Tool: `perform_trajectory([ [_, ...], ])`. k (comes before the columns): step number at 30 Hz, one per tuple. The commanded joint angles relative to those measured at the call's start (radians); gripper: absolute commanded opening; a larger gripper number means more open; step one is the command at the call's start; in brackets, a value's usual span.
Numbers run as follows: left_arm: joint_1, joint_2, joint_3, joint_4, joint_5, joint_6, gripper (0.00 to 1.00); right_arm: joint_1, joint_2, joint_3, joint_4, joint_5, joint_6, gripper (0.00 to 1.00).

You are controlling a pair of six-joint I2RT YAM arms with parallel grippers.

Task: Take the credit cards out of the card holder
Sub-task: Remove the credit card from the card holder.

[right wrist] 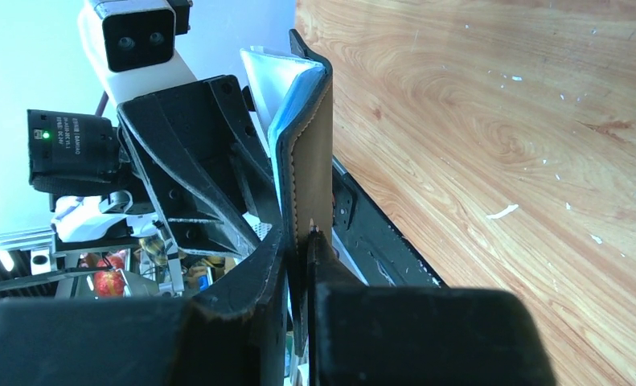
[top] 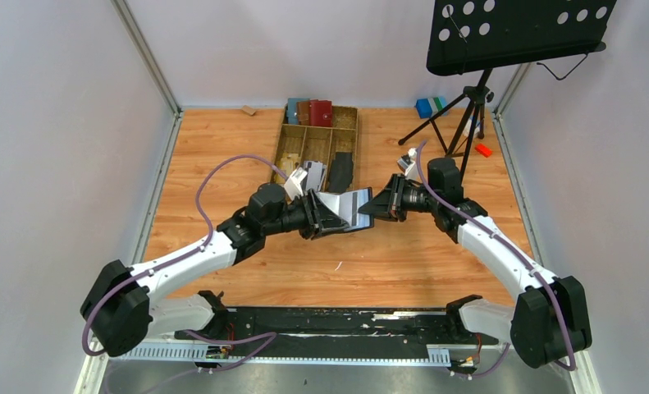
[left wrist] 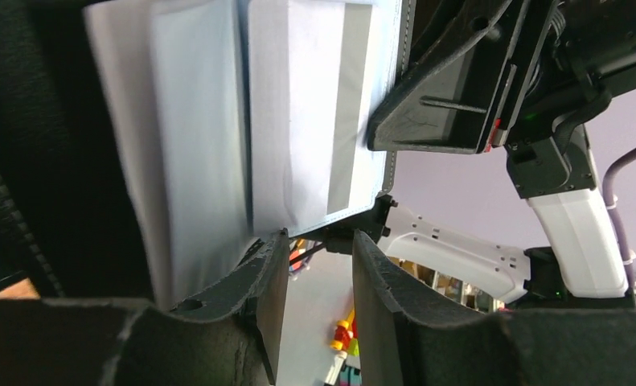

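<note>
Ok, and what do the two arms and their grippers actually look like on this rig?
Both the left arm and right arm have white link shells with bulky black joint housings. A purple cable loops along each. The left gripper and right gripper are black, with flat, wedge-shaped fingers. A white camera housing sits on the left wrist, by a green light.

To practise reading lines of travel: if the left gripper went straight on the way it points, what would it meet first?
Probably the card holder, its pale sleeve just beyond the open left gripper; behind it, the right gripper. Depth is unclear.
</note>
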Motion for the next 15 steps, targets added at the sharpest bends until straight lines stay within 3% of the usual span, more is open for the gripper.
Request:
perform_trajectory([
  [1,0.029,-0.055,-0.026,0.031,-0.025,-0.019,0.43,0.005,-0.035,-0.001,0.107,-0.071,0.063,0.00],
  [5,0.042,-0.100,-0.051,0.034,-0.047,-0.029,0.51,0.004,-0.029,0.001,0.103,-0.069,0.059,0.00],
  [15,0.056,-0.125,-0.057,-0.019,-0.092,-0.036,0.52,0.005,-0.029,-0.008,0.121,-0.095,0.067,0.00],
])
